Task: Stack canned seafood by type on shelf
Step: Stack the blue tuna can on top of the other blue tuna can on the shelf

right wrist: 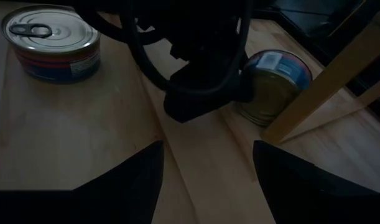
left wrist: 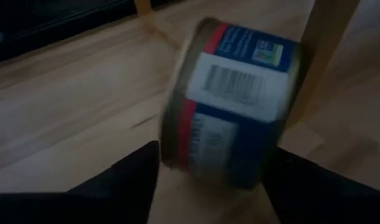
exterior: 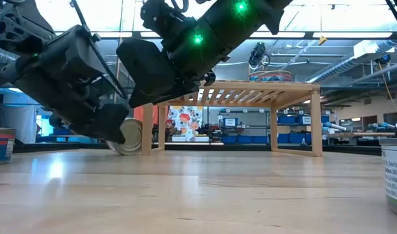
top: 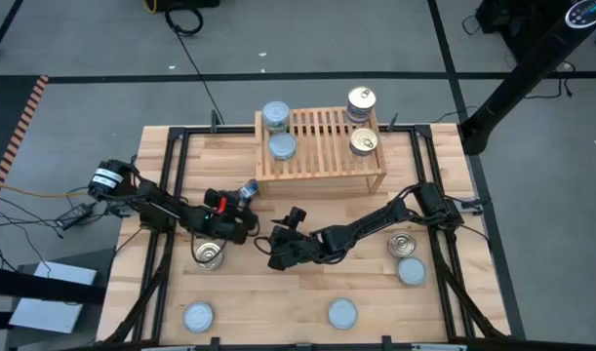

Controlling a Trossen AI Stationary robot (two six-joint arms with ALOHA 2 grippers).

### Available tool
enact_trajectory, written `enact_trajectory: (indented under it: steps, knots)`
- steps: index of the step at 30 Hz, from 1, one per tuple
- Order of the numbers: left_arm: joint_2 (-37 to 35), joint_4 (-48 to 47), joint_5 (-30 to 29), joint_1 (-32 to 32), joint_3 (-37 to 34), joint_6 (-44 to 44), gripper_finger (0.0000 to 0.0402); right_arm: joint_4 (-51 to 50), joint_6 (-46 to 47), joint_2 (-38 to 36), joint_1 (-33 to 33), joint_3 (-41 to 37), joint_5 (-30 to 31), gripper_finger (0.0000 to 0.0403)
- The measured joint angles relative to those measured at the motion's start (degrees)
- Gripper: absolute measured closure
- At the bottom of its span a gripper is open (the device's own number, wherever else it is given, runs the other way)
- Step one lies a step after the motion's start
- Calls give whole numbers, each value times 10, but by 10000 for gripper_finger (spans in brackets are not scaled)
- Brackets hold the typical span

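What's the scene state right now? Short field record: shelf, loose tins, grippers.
shelf: two blue-lid tins stand on its left end, three golden-lid tins on its right end
tipped tin: on its side at the shelf's left front leg
left gripper: at the tipped tin
right gripper: open, empty, mid-table beside the left one
loose tins: five upright on the table, two golden-lid and three blue-lid
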Motion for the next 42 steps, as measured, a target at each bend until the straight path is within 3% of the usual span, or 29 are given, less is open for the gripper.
enact_trajectory:
  steps: [6, 16, 28, 34, 42]
  knots:
    - [-1, -25, 4, -4, 0, 2, 205, -1, -1, 0, 0, 0, 0, 147]
    - [-2, -38, 21, -55, 0, 11, 189, -10, -1, 0, 0, 0, -10, 148]
    - [-38, -36, 83, -190, 0, 14, 196, -10, -4, 0, 0, 0, -23, 147]
    - [-47, -3, 89, -238, -1, 54, 196, -12, -36, 0, 0, 0, -67, 145]
    - [-44, 113, 85, -245, -3, 173, 197, -46, -97, -23, -6, 0, -176, 143]
